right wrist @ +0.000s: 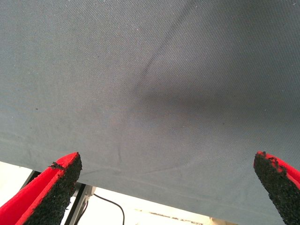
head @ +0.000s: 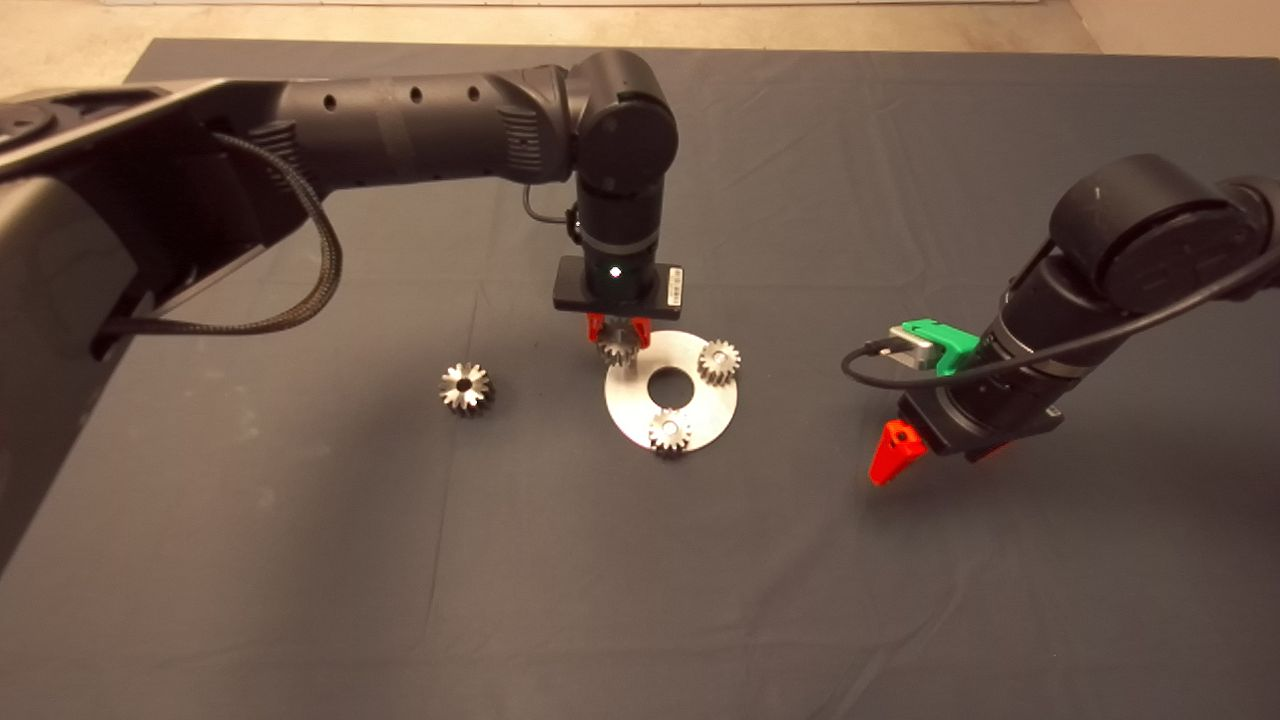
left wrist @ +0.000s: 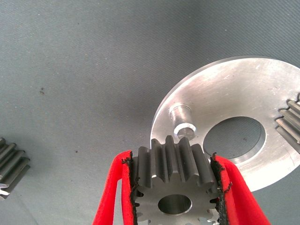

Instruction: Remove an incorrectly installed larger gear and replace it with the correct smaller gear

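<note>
Steel, stiff, slippery: the gear [left wrist: 174, 180] sits pinched across its teeth by the left gripper [left wrist: 174, 187]; right gripper [right wrist: 164, 187] spread, idle.

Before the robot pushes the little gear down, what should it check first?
1. Left gripper holds the smaller gear between both pads: ok.
2. Post on the round plate is bare: ok.
3. Gear's hole sits straight over the post: cannot tell.
4. Larger gear is off the plate, on the mat: ok.
5. Two other small gears are on the plate: ok.
6. Right gripper, jaws open, hangs clear to the side: ok.
</note>
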